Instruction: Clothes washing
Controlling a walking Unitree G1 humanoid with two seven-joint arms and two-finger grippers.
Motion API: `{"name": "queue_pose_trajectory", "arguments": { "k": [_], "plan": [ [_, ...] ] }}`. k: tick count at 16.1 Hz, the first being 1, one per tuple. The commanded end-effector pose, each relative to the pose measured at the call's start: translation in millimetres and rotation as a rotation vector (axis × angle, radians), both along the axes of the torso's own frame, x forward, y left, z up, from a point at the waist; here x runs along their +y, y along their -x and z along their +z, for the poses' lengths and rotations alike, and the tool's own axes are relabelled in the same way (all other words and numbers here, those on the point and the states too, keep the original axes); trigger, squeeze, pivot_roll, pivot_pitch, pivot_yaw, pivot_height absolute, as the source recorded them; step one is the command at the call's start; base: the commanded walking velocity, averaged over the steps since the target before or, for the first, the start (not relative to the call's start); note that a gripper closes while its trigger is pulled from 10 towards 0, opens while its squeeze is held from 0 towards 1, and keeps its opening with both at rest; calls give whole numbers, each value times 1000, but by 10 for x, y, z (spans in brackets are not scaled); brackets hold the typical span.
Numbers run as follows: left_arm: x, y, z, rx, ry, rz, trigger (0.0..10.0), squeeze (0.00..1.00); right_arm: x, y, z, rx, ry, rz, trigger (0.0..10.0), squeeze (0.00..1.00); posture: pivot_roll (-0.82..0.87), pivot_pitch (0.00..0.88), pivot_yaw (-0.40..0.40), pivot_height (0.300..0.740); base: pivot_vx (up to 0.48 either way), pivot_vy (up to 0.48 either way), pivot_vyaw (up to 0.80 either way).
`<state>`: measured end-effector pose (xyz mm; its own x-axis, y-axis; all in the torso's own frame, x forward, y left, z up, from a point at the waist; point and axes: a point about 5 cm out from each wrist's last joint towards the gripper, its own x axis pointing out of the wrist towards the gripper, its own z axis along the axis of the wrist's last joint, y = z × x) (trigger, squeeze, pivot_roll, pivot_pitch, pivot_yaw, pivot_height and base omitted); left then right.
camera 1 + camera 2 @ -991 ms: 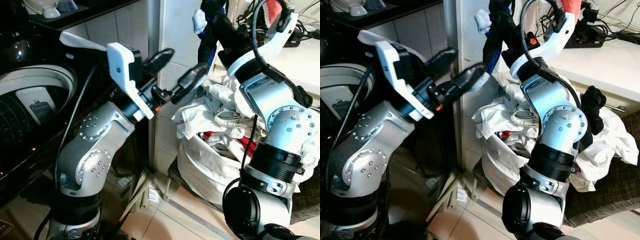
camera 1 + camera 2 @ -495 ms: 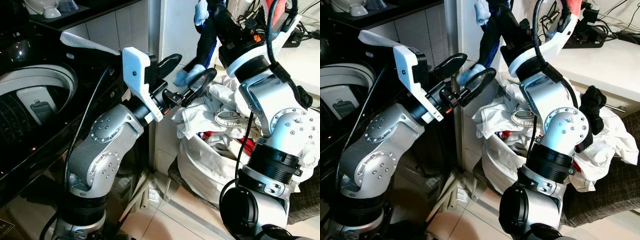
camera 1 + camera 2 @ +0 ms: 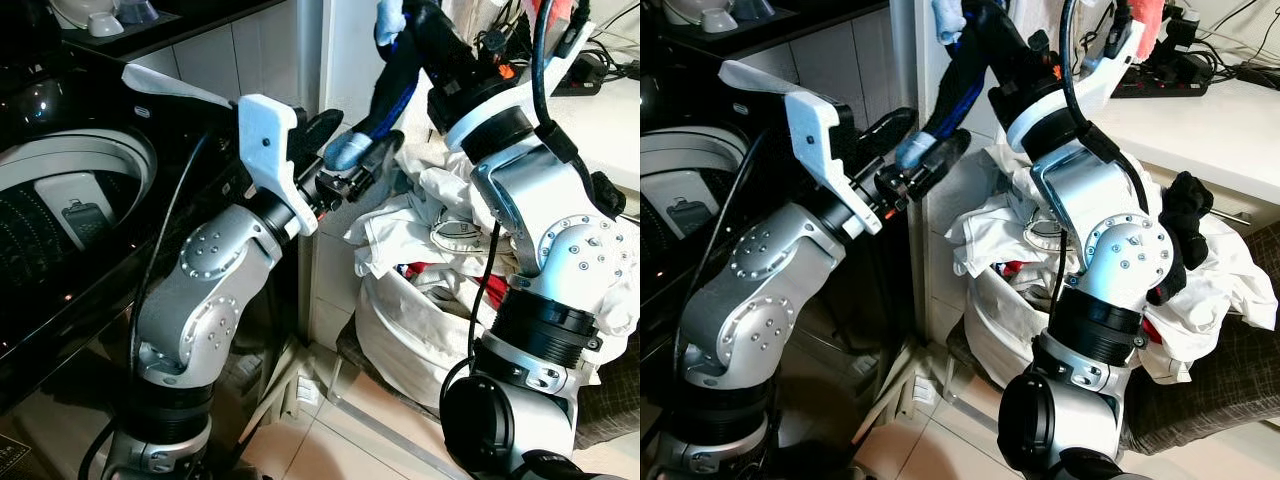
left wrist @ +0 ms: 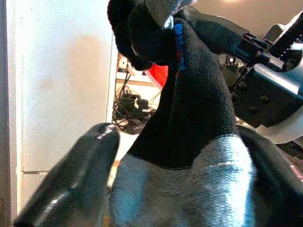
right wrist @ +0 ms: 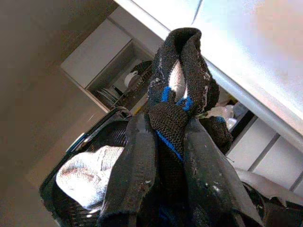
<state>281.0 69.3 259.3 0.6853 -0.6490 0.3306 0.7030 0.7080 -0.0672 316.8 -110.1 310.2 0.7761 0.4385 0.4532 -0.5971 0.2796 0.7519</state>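
A black sock (image 3: pixel 385 95) with a blue stripe and a pale blue-grey toe hangs between my two grippers. High up by the white pillar, my right gripper (image 3: pixel 422 22) is shut on its dark upper end (image 5: pixel 173 118). My left gripper (image 3: pixel 350 142) reaches across from the washer side, its two black fingers open on either side of the pale toe (image 4: pixel 189 189). The black top-loading washing machine (image 3: pixel 60 215) stands at the left, its drum open under my left arm.
A white laundry basket (image 3: pixel 405 345) heaped with white and red clothes (image 3: pixel 440 215) sits on the floor under my right arm. A white counter (image 3: pixel 1210 115) with a power strip and cables runs behind it. The white pillar (image 3: pixel 350 60) separates the washer from the basket.
My right gripper moved the sock slightly leftwards, toward the washer. My left gripper's fingers, wide apart before, are still wide apart, with the sock's pale toe between them.
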Motion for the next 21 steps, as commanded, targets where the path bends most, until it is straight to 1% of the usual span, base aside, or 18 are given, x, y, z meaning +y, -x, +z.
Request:
{"name": "queue_pose_trajectory", "arguments": {
  "k": [1, 14, 16, 19, 21],
  "plan": [
    [-1, -15, 32, -11, 2, 0, 0, 0, 13, 39, 20, -14, -17, 0, 0, 0, -23, 0, -33, 740, 0, 0, 0],
    [42, -63, 41, -6, 39, 22, 0, 0, 0, 21, 1, 4, -10, -15, 0, 0, -25, 0, -29, 740, 0, 0, 0],
    [59, -72, 27, -1, 36, 32, 0, 0, -3, 17, -3, 7, -8, -17, 0, 0, -25, 0, -29, 740, 0, 0, 0],
    [119, -124, 3, 11, 36, 87, 0, 0, -5, 15, -16, 13, -6, -22, 0, 0, -25, 0, -30, 740, 0, 0, 0],
    [127, -130, 3, 12, 38, 92, 0, 0, -5, 17, -18, 14, -6, -22, 0, 0, -25, 0, -30, 740, 0, 0, 0]
  ]
}}
